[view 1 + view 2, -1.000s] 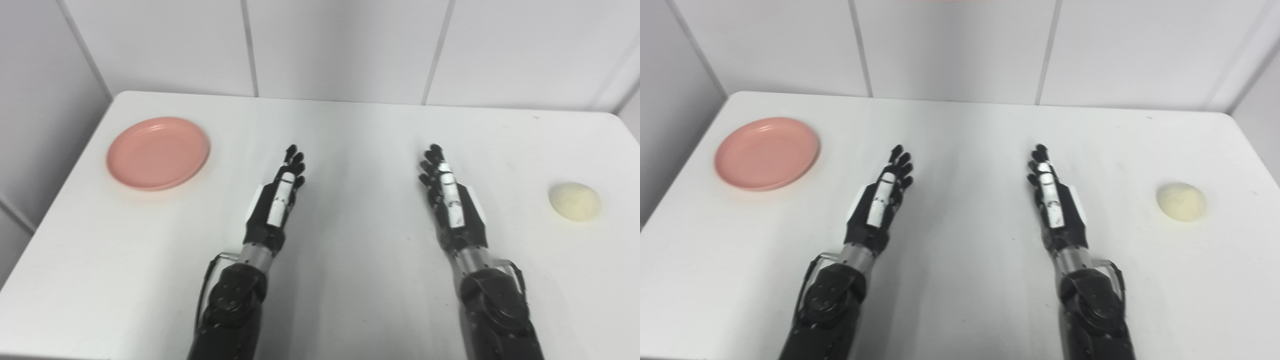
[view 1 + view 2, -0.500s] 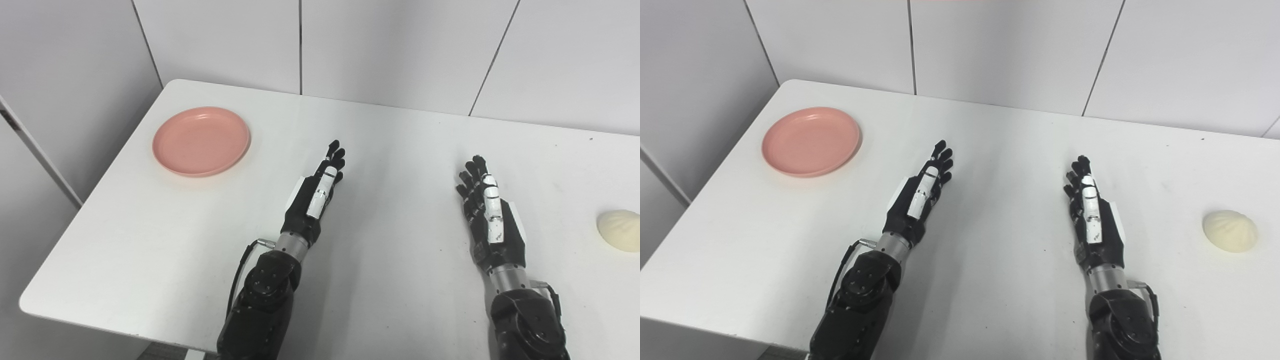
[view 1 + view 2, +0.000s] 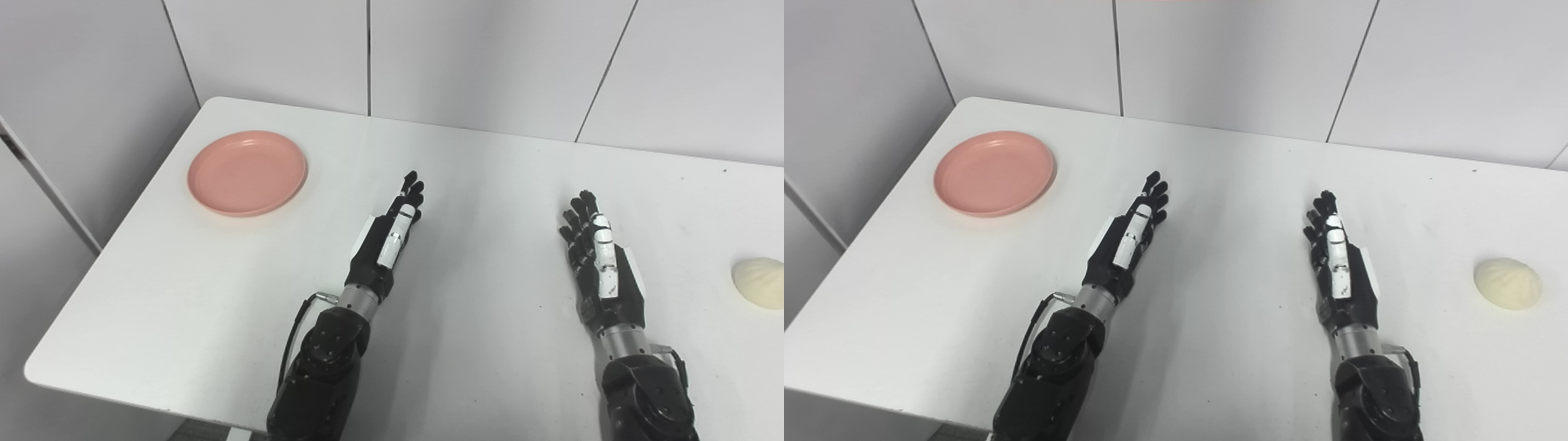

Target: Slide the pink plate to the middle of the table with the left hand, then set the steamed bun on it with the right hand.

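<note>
Black, both hands lie flat over the white table (image 3: 1213, 343), fingers straight, holding nothing: left hand (image 3: 1127, 242), right hand (image 3: 1338, 263). Farther right sits the cream, ridged steamed bun (image 3: 1507, 282), whole only in the right eye view. Farthest left lies the empty pink plate (image 3: 247, 173).

Both head cameras looked down and forward over the white table (image 3: 465, 343) toward the panelled wall (image 3: 1213, 61), set side by side. Each took in nearly the whole tabletop from moderate range; the right eye view sat slightly further right.
</note>
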Tool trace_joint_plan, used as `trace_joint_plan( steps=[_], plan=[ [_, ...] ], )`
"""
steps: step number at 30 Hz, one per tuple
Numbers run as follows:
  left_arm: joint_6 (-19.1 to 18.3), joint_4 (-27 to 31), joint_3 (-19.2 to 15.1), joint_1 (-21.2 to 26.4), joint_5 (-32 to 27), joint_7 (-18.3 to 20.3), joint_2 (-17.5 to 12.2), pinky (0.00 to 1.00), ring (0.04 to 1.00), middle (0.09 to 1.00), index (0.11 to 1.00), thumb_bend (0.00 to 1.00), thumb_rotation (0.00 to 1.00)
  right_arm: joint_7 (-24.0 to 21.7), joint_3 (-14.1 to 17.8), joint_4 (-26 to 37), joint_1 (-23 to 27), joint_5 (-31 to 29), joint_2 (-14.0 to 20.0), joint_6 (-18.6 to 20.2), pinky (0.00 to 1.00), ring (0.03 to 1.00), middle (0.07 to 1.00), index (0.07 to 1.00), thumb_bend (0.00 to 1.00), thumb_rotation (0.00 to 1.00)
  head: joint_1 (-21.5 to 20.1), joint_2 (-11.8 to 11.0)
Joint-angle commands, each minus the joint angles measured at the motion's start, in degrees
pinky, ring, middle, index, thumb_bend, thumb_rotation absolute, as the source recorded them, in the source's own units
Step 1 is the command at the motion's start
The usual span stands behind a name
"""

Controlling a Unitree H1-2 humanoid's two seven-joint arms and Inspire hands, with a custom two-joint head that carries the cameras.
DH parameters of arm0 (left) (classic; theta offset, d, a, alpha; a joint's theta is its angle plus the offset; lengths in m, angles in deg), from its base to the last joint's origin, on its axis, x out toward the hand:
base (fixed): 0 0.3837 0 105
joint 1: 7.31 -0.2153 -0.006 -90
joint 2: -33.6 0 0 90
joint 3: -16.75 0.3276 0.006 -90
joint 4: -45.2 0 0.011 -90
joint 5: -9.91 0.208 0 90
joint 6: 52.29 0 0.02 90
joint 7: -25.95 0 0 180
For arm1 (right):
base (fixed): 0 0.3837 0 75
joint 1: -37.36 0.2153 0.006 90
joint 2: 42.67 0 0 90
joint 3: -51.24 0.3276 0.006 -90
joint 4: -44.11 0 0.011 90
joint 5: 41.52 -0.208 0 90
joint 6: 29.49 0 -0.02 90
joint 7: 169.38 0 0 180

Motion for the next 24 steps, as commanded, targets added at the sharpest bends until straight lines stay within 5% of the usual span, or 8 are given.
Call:
trace_joint_plan(
  steps=[1,24],
  plan=[
    [0.9,-2.4,0.0,-2.2,0.0,-0.3,-0.2,0.99,1.000,1.000,1.000,0.36,1.00,-0.7,0.3,-2.4,-2.5,-0.2,0.5,0.1,1.00,1.000,1.000,1.000,0.18,1.00,0.1,0.0],
    [-3.0,16.4,-2.9,4.5,-1.1,-2.8,-0.2,1.00,0.998,0.999,1.000,0.48,1.00,-2.3,1.3,-6.2,-1.0,-2.0,2.0,-1.2,1.00,1.000,1.000,1.000,0.17,1.00,2.5,-1.4]
  ],
)
